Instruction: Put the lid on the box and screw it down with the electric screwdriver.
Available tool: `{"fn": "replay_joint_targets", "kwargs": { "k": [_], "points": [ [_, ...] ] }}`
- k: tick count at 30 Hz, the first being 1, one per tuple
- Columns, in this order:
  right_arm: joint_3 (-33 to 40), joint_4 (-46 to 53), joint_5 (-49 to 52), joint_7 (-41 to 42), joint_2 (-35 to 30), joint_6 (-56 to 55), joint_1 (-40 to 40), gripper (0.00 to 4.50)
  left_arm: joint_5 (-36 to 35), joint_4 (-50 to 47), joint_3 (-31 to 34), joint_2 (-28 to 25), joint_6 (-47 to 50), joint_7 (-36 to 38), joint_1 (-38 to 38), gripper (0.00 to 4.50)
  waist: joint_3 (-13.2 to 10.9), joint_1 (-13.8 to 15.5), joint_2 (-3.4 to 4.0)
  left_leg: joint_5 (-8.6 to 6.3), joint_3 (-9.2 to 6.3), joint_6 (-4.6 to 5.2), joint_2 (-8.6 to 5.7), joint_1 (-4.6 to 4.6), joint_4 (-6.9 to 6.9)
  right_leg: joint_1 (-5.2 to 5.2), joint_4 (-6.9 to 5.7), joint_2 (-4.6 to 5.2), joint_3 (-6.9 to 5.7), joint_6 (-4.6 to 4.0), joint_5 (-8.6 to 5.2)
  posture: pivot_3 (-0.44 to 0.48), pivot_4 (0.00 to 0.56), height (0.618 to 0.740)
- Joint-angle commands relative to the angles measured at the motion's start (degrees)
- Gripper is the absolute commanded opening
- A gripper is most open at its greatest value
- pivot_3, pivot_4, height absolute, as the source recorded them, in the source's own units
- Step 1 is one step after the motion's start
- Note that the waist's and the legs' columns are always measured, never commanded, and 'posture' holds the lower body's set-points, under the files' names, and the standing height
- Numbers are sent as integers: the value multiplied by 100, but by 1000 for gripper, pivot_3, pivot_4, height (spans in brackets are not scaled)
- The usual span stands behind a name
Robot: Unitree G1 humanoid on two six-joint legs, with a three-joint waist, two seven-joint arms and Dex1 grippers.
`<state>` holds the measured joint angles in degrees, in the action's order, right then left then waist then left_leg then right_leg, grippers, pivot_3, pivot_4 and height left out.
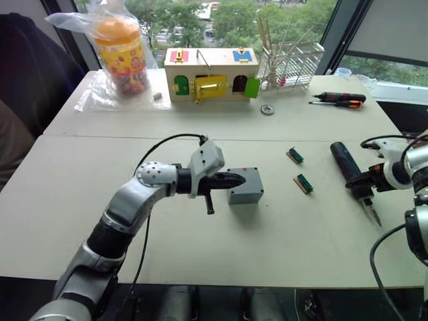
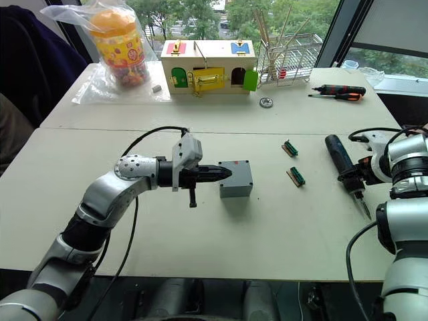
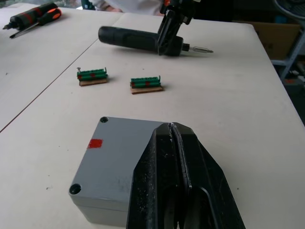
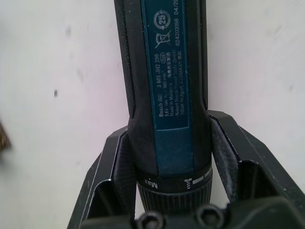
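Note:
The grey box (image 1: 245,186) stands mid-table with the lid (image 3: 119,148) lying flat on top, a red mark near one corner. My left gripper (image 1: 237,179) is shut and empty, its fingertips pressed together over the lid's middle. At the right, the dark electric screwdriver (image 1: 344,160) lies low over the table with its metal bit pointing toward the front edge. My right gripper (image 1: 361,182) is shut on the electric screwdriver (image 4: 162,57) near the collar, one finger on each side.
Two small green connector strips (image 1: 295,155) (image 1: 303,183) lie between the box and the screwdriver. Along the back stand a wooden box with coloured doors (image 1: 210,73), a wire rack (image 1: 291,63), a bagged candy jar (image 1: 120,53) and hand screwdrivers (image 1: 341,99).

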<state>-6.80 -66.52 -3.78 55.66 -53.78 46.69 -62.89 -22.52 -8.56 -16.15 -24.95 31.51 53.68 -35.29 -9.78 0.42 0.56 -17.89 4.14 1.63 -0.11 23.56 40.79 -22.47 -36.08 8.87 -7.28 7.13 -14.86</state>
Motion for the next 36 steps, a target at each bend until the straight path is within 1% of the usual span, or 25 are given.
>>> {"fn": "replay_joint_targets", "kwargs": {
  "k": [1, 3, 4, 5, 6, 7, 8, 10, 11, 15, 18, 21, 24, 28, 36],
  "points": [
    [1294, 910, 753, -782, -234, -73, -51, 1816, -93, 343, 322, -12, -216, 212, -279, 0, -15, 5, 24, 0, 4, 0, 1, 0, -16, -9, 0, -1, 0, 0, -1, 0, 150, 705],
    [1973, 1593, 1155, -1121, -139, -57, 296, 1816, -106, 491, 393, 24, -221, 254, -380, 0, -15, 14, 25, 7, 18, -8, 4, 0, -58, -21, -2, -8, 0, 0, -1, 0, 150, 705],
    [2494, 2182, 1456, -1366, 56, -155, 564, 1816, -119, 549, 411, 25, -191, 296, -428, 0, -16, 27, 24, 9, 25, -11, 4, 0, -67, -25, -1, -10, -1, 0, -1, 0, 150, 705],
    [3112, 2939, 1852, -1623, 387, -253, 841, 1816, -135, 597, 409, 26, -155, 354, -472, 0, -16, 25, 23, 10, 24, -12, 5, 0, -75, -25, 0, -12, -4, 0, -1, 0, 150, 705],
    [3541, 3553, 2146, -1853, 666, -294, 1055, 1816, -148, 649, 425, 7, -142, 422, -501, 0, -16, 18, 24, 10, 27, -12, 5, 0, -75, -26, 0, -12, -4, 0, -1, 0, 150, 705],
    [3944, 4527, 2582, -2014, 1130, -355, 1320, 1816, -83, 723, 370, 26, -144, 436, -550, 0, -17, 3, 24, 10, 29, -12, 6, 0, -75, -29, -1, -11, -2, 0, -1, 0, 150, 705],
    [4164, 5412, 2998, -2150, 1573, -255, 1539, 1816, -12, 799, 312, 45, -170, 467, -596, 0, -18, -12, 25, 10, 30, -12, 6, 0, -77, -33, -2, -10, 4, 0, -1, 0, 150, 705],
    [4266, 6782, 3592, -2444, 2336, -149, 1918, 1816, 81, 964, 240, 116, -207, 488, -694, 0, -19, -12, 30, 13, 27, -14, 8, -3, -71, -37, -11, -12, 12, 0, 0, 0, 150, 705],
    [4158, 7238, 3695, -2545, 2592, -195, 2115, 1816, 105, 1036, 235, 143, -229, 505, -726, 0, -18, -9, 31, 14, 27, -16, 8, -5, -71, -39, -16, -14, 17, 0, 0, 0, 150, 705],
    [3427, 8454, 3822, -2607, 3291, -581, 2994, 1816, 209, 1251, 179, 248, -295, 542, -793, 0, -16, 60, 22, 14, 27, -14, 1, -5, -68, -30, -11, -14, 20, 0, 0, 0, 150, 705],
    [3040, 8803, 3821, -2859, 3722, -824, 3369, 1816, 340, 1347, 66, 327, -365, 548, -810, 0, -16, 37, 21, 13, 28, -12, -2, -5, -65, -25, -6, -14, 23, 1, 0, 0, 150, 705],
    [2902, 8860, 3913, -3015, 3937, -984, 3551, 1816, 542, 1446, -78, 440, -473, 537, -835, 0, -17, 34, 23, 17, 28, -6, -3, -6, -64, -31, -14, -14, 28, 1, 1, 0, 150, 705],
    [2694, 8893, 3869, -3008, 3898, -1092, 3703, 1816, 687, 1523, -201, 544, -513, 527, -855, 0, -17, 22, 23, 17, 28, -7, -4, -6, -68, -37, -14, -17, 31, 1, 0, 0, 150, 705],
    [2602, 8897, 3897, -3072, 3853, -1187, 3775, 1816, 1228, 1764, -585, 465, -941, 583, -749, 0, -17, 14, 23, 17, 30, -7, -6, -6, -72, -41, -14, -21, 33, 1, 0, 0, 150, 705],
    [2344, 8979, 4046, -3123, 3864, -1179, 3861, 1816, 1181, 1799, -505, 587, -918, 589, -696, 0, -17, 24, 23, 16, 29, -6, -2, -9, -71, -40, -15, -18, 37, 1, 0, 0, 150, 705]
  ]
}}
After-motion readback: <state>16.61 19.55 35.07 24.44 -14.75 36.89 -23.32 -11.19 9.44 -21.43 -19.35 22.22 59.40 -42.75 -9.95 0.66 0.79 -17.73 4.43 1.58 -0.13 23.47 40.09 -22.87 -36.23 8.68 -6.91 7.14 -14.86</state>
